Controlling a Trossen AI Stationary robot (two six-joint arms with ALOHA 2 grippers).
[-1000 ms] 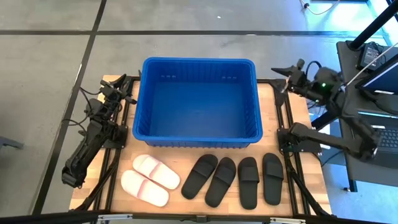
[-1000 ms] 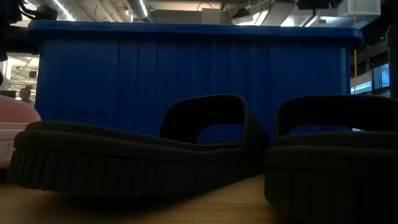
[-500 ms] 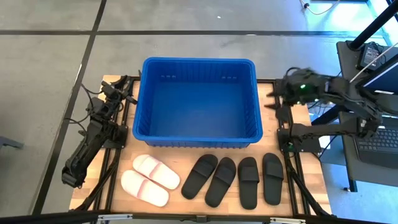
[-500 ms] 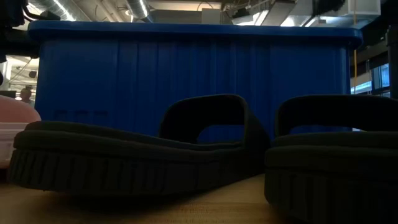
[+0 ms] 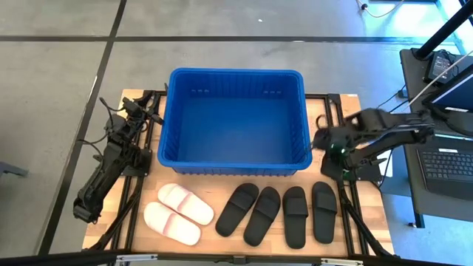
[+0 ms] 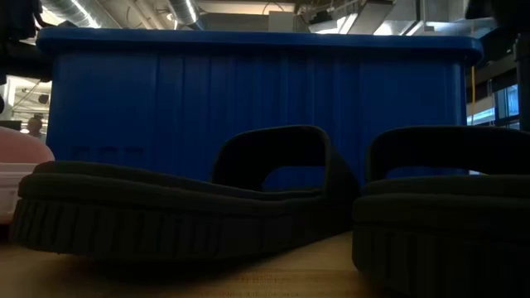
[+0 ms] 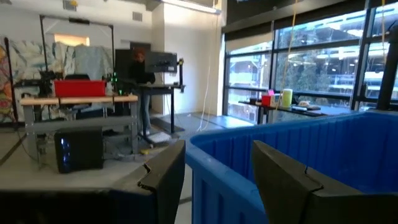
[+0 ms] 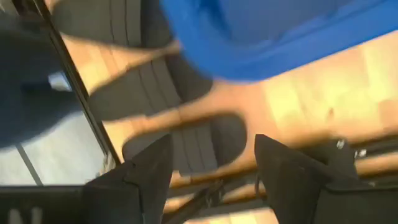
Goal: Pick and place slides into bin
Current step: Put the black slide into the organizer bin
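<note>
The blue bin stands on the table's far middle and is empty. Four black slides lie sole down in a row at the near right. Two white-pink slides lie at the near left. My right gripper is open and empty above the table by the bin's near right corner; its wrist view shows black slides below it. My left gripper is open and empty, resting left of the bin.
The low view shows two black slides up close, with the bin's ribbed wall behind them. Bare wood shows between the bin and the slides. A desk with a laptop stands off the table's right edge.
My right gripper has swung from the table's far right corner toward the near edge, tipping downward, and is now beside the bin's near right corner above the black slides. The slides and the bin have stayed where they were.
</note>
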